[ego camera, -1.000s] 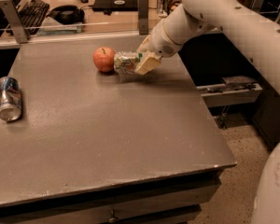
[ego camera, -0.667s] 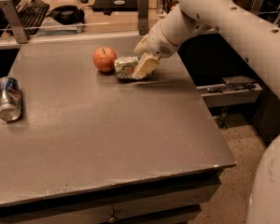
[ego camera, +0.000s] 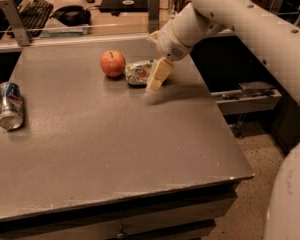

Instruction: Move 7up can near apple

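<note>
The 7up can (ego camera: 139, 72) lies on its side on the grey table (ego camera: 120, 149), almost touching the right side of the red-orange apple (ego camera: 112, 63). My gripper (ego camera: 153, 82) hangs over the can's right end at the back middle of the table. Its near cream finger (ego camera: 159, 74) stands in front of the can, with its tip down by the tabletop and apart from the can. The far finger is raised above the can. The jaws look open by the can's end.
A blue-and-silver can (ego camera: 10, 105) lies near the table's left edge. Behind the table is a desk with a keyboard (ego camera: 34, 9) and a glass rail (ego camera: 85, 30). The table's right edge drops off beside a low shelf (ego camera: 250, 96).
The near finger has swung out toward the front and down, away from the can. The can has settled on the table beside the apple and has barely shifted.
</note>
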Controlling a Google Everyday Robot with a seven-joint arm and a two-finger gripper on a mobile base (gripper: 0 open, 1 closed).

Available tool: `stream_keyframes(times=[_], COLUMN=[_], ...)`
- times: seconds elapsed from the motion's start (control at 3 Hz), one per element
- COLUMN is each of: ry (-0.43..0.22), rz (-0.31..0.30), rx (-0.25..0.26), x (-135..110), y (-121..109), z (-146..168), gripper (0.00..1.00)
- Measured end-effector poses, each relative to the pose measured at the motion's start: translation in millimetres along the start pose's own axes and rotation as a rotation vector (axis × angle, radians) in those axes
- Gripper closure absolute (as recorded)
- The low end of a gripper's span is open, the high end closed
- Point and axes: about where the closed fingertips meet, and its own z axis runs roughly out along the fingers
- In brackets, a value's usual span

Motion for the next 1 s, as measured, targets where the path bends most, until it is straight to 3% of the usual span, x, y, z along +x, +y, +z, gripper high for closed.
stream_keyframes(times=[0.33, 0.67, 1.0], ry=[-0.049, -0.146, -0.289], rz=[0.017, 0.024, 0.063], rx=[0.033, 0.058, 0.138], x=[15.3, 43.7, 84.3], y=[-7.2, -11.7, -13.7], z=[-34.5, -81.6, -143.2], gripper=[0.00, 0.00, 0.00])
